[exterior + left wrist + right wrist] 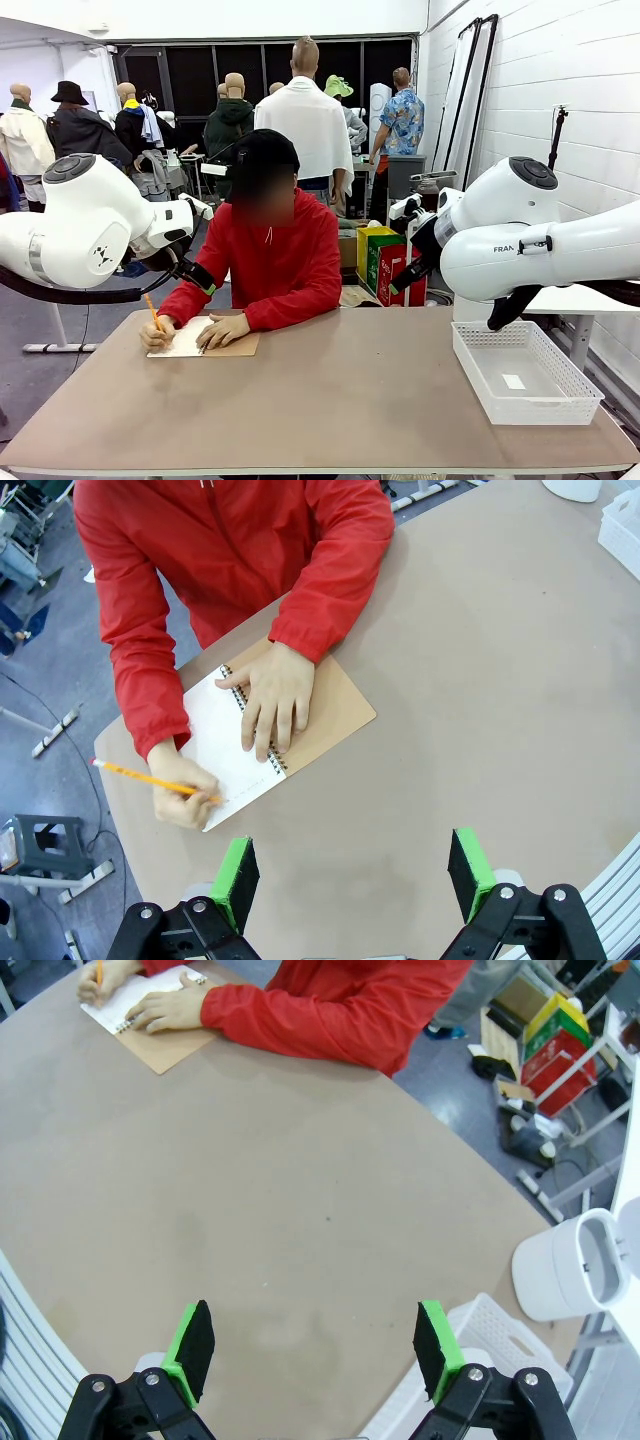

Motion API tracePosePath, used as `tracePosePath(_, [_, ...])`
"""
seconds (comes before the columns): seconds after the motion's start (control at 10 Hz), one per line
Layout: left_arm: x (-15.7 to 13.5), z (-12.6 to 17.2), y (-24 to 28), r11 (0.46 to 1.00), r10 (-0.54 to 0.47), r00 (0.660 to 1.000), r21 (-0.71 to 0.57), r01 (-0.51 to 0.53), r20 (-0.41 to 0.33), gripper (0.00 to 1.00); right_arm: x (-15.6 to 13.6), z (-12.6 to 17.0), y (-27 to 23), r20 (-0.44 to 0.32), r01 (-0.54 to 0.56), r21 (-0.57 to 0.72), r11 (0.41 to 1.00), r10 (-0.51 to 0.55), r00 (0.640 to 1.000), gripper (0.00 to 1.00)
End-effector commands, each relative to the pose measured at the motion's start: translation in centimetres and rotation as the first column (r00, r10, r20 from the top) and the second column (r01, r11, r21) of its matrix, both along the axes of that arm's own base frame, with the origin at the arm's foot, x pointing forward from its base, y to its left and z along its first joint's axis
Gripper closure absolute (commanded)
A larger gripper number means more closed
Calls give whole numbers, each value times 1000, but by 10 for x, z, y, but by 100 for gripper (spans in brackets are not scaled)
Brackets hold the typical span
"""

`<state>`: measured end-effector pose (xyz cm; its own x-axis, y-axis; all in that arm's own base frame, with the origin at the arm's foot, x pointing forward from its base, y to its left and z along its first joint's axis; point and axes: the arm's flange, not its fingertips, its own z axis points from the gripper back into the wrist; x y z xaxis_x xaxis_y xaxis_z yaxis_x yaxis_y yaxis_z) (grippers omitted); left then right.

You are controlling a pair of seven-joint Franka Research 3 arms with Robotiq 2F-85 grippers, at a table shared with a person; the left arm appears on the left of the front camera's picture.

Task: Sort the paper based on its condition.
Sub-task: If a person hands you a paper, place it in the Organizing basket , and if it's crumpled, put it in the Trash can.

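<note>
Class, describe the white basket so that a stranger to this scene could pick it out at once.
Find the brown table, with a person in red writing at its far side. Follow it to the end on the robot's right. There sits the basket: white, shallow, rectangular, with raised mesh walls, whereas the notebook by the person lies flat with a brown cover.

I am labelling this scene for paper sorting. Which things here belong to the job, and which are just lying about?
Job, probably: spiral notebook, white mesh basket, left end effector, right end effector, both open.
Aside: pencil in the person's hand, green box on the floor.
</note>
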<state>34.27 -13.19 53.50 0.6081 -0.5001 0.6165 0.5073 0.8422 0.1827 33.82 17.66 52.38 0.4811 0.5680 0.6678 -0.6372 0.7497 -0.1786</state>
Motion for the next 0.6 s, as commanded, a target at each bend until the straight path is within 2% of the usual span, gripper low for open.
tracePosePath(0.0, [0, 1, -1, 1000, -4, 1000, -1, 4, 6, 0, 0, 0, 0, -1, -1, 2, 1000, 1, 1000, 0])
tracePosePath(0.5, [0, 1, -1, 1000, -4, 1000, -1, 4, 6, 0, 0, 0, 0, -1, -1, 2, 1000, 1, 1000, 0])
